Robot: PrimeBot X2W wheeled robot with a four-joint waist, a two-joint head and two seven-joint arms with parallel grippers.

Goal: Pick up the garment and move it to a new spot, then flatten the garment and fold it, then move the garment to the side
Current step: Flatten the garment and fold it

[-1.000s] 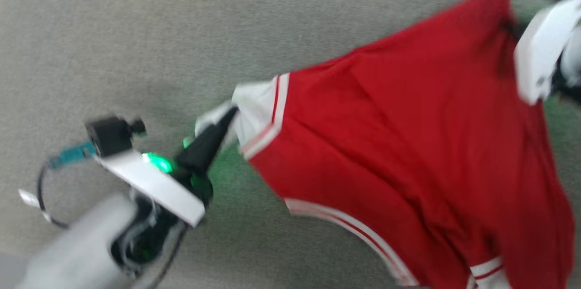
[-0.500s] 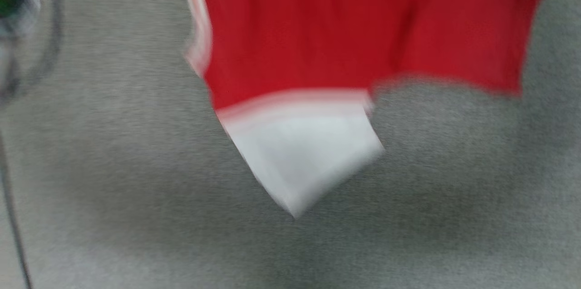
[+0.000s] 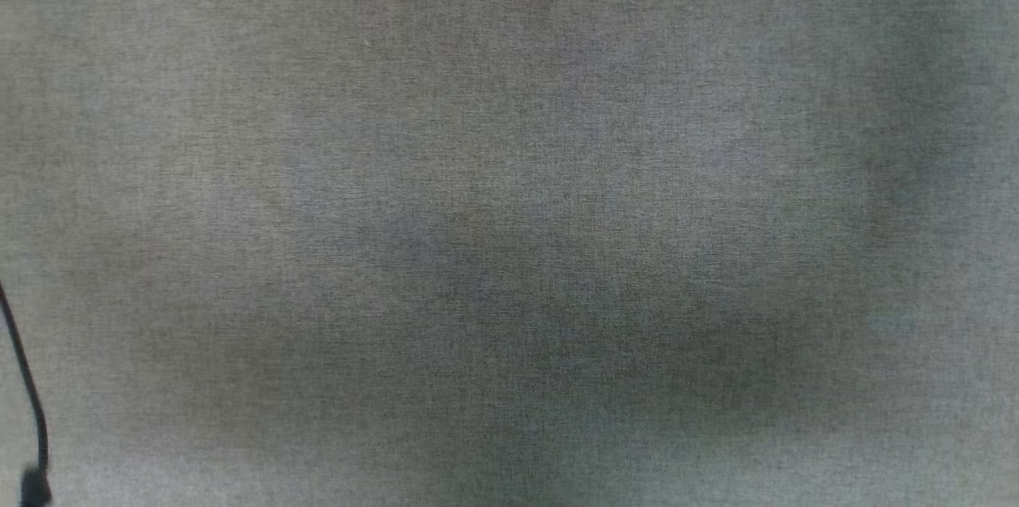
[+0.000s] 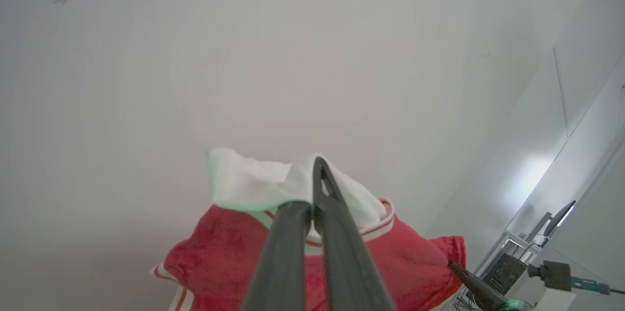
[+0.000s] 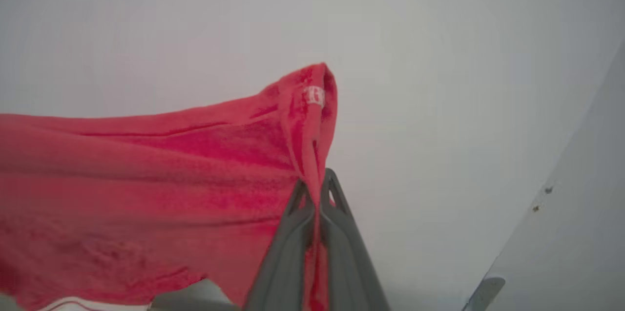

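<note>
My left gripper (image 4: 312, 189) pinches the shirt (image 4: 415, 257) by its white sleeve (image 4: 244, 184), lower centre; my right gripper (image 5: 316, 181) clamps its red edge. A black cable (image 3: 32, 411) lies lower left on the grey cloth (image 3: 509, 173).

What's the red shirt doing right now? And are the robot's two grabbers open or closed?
Shirt: held up off the surface by both grippers, creased, not folded.
Left gripper: shut on the shirt's white sleeve end.
Right gripper: shut on a red edge of the shirt.
</note>
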